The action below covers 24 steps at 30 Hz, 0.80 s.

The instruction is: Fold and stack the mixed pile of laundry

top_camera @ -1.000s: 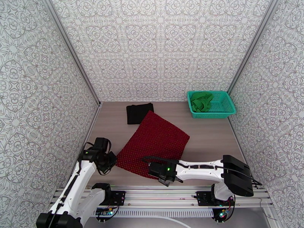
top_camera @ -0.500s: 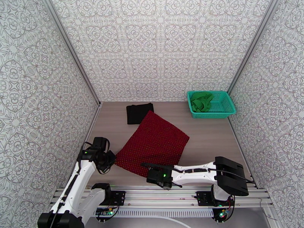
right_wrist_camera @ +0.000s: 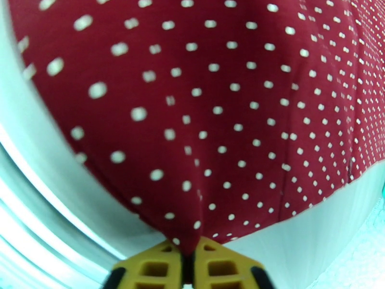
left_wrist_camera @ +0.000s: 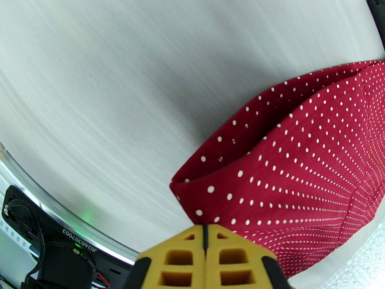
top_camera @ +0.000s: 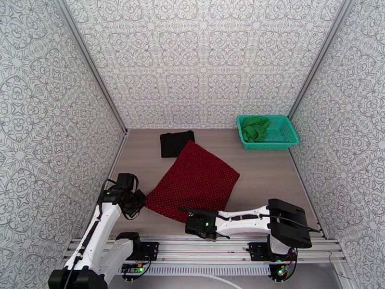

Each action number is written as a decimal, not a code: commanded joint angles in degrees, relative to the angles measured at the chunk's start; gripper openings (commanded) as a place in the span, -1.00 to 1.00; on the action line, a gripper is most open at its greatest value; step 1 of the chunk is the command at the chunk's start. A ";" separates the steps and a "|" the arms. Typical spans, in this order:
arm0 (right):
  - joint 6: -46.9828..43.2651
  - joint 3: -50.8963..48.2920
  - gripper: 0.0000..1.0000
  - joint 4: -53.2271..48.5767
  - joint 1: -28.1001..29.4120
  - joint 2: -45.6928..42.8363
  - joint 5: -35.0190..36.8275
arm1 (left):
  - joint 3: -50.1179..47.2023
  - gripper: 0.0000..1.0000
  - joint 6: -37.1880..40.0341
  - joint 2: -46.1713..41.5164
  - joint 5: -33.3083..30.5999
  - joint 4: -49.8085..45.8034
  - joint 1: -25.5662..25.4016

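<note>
– Patterned walls [top_camera: 202, 59], grey table [top_camera: 269, 179], three cloths. Where's each?
– Red cloth [top_camera: 197, 179] is spread mid-table, skewed like a diamond, with its far corner lying over the black cloth [top_camera: 176, 143]. The black one is folded small, near the back wall. Green cloth [top_camera: 255, 128] is bunched up in the basket [top_camera: 276, 144], back right, well apart from the other two.
– Hands?
– Left hand [left_wrist_camera: 206, 233] is closed, tips pressed together right at the red cloth's left corner. That corner tents up off the table, so I'd call it pinched. Right hand [right_wrist_camera: 188, 254] is clamped on the near corner, with the fabric gathered into a crease running into the tips.
– How will the red one handle?
– Light, limp and thin, I'd guess. It drapes and creases from each pinch, no stiffness. Nothing to break, but it'll likely sag between the two hands and drag on the table if carried low. The left corner looks like two layers with a pocket gaping open, so a shallow pinch could catch only the top one.
– Best place to hold?
– Corners or hem, two neighbouring corners, both layers in the bite. A mid-panel grab would probably just bunch it.
– Slippery?
– Can't tell the weave. The bigger worry is the overlap, since pulling the red could tug the black cloth askew.
– Green?
– It's a crumpled wad, so it'll need opening out. Take an edge, not the lump.
</note>
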 commanded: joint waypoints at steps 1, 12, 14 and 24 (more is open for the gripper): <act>-0.28 -0.45 -1.00 0.60 2.20 -0.95 -3.70 | 0.26 -1.00 0.96 0.13 -1.46 1.65 0.72; 4.37 -0.53 -1.00 -3.59 4.09 -8.88 0.74 | 2.98 -1.00 1.18 -0.35 -1.07 0.99 0.94; 5.95 -0.48 -1.00 -4.51 2.64 -11.46 2.63 | 4.80 -1.00 1.61 -0.04 -0.90 0.49 0.96; 4.84 -2.70 -1.00 -3.52 -13.22 -24.56 5.75 | 23.57 -1.00 5.40 13.31 1.39 1.61 -4.37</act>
